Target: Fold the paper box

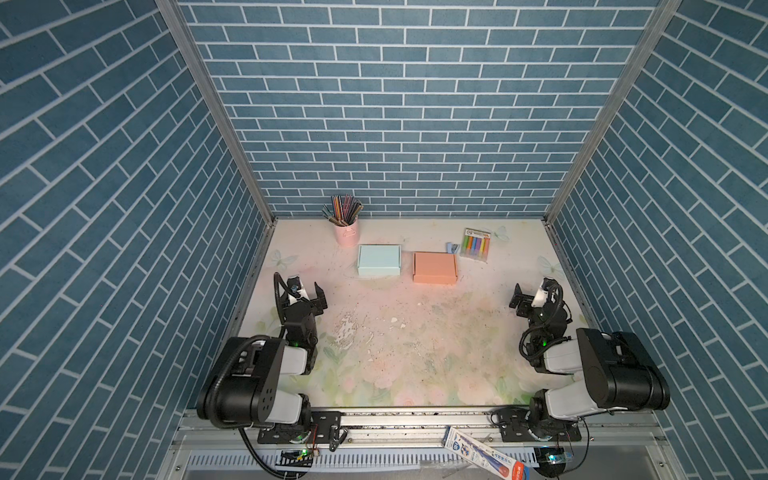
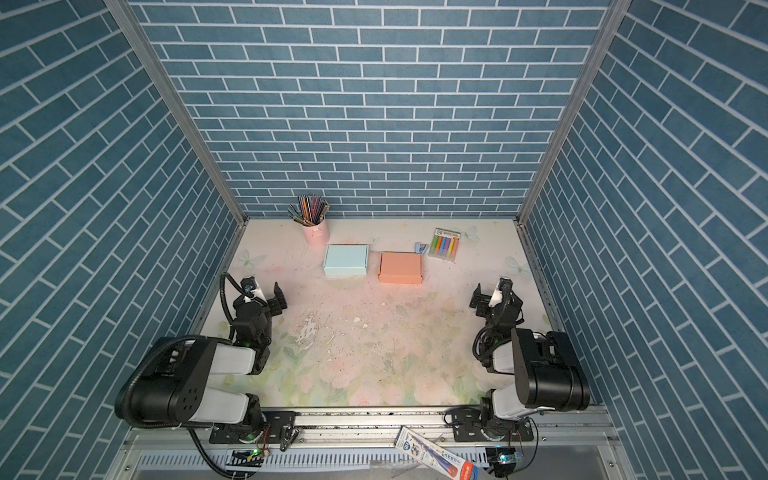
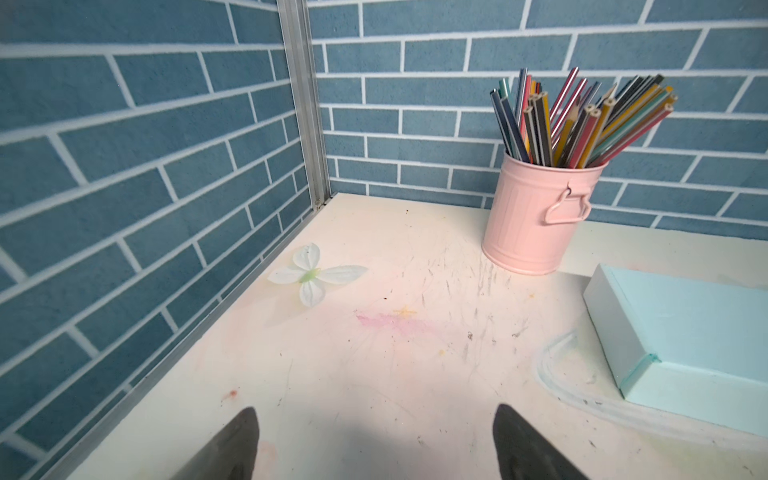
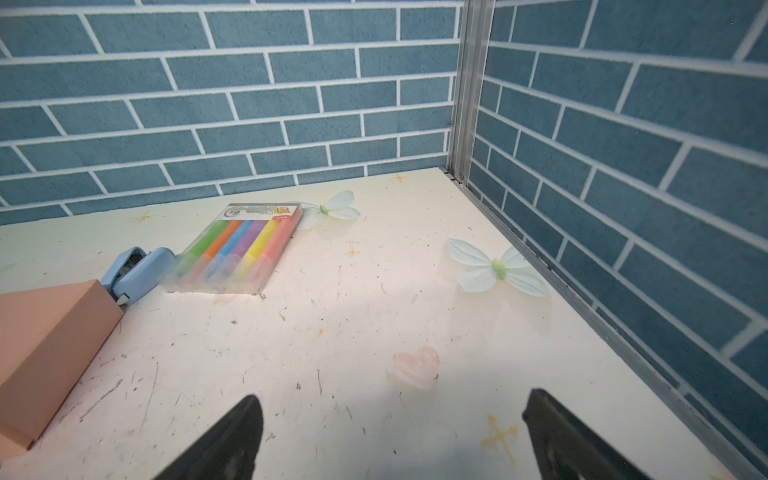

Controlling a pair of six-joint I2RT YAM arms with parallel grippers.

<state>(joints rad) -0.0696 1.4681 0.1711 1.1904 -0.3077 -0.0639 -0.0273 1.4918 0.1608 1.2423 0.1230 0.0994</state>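
I see my left gripper [image 3: 376,415] in the left wrist view with its jaws released and spread wide at the bottom of the frame. Only scuffed tabletop [image 1: 415,332] lies between them. The right gripper [image 4: 394,399] is the same in the right wrist view: jaws released, grasping nothing.

In both top views the two arms sit at the lower left and lower right of the frame, well apart from the boxes. The light blue paper box [image 1: 379,259] lies flat just left of centre, its lid closed. The orange paper box [image 1: 434,268] lies near it on the right, also closed, with a strip of tabletop between the two.

A pink bucket [image 1: 346,233] full of coloured pencils [image 1: 343,210] stands upright above and left of the blue box, close to the back wall. A clear pack of highlighters [image 1: 476,245] lies flat above and right of the orange box. A small blue stapler [image 1: 452,248] sits between that pack and the orange box's upper right corner, just beside both. I cannot tell whether it touches either.
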